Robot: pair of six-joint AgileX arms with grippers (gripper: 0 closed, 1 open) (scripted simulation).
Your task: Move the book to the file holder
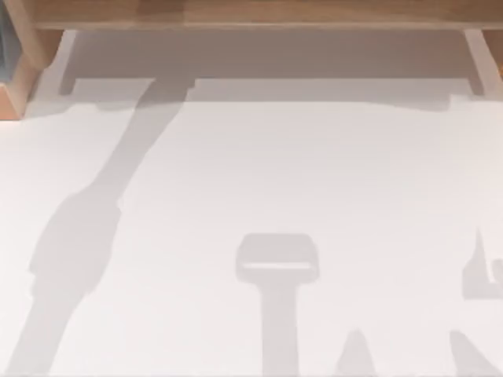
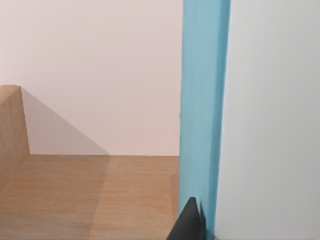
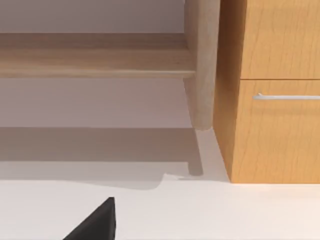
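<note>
My left gripper (image 2: 190,225) sits tight against a tall blue upright edge with a pale grey face beside it, which I take to be the book (image 2: 205,100). It could be a wall of the file holder instead; I cannot settle that. The dark tip of the gripper touches the foot of the blue edge. I cannot tell whether the gripper is clamped on it or merely resting against it.

Beyond and beside the gripper lie a wooden shelf floor (image 2: 90,200) and a wooden side wall (image 2: 10,125), so I judge the placing step is in hand. To do it well, I would hold the blue edge vertical. I would lower slowly until its foot is seated on the wood, and only then let go, backing straight out so nothing tips.

From above, the white table (image 1: 314,157) carries only arm shadows in front of the wooden shelf (image 1: 251,14).

My right gripper (image 3: 95,222) is parked low over the table. A wooden post (image 3: 202,65) and a drawer cabinet (image 3: 275,125) stand well ahead of it. I cannot tell its state, and it should stay clear.
</note>
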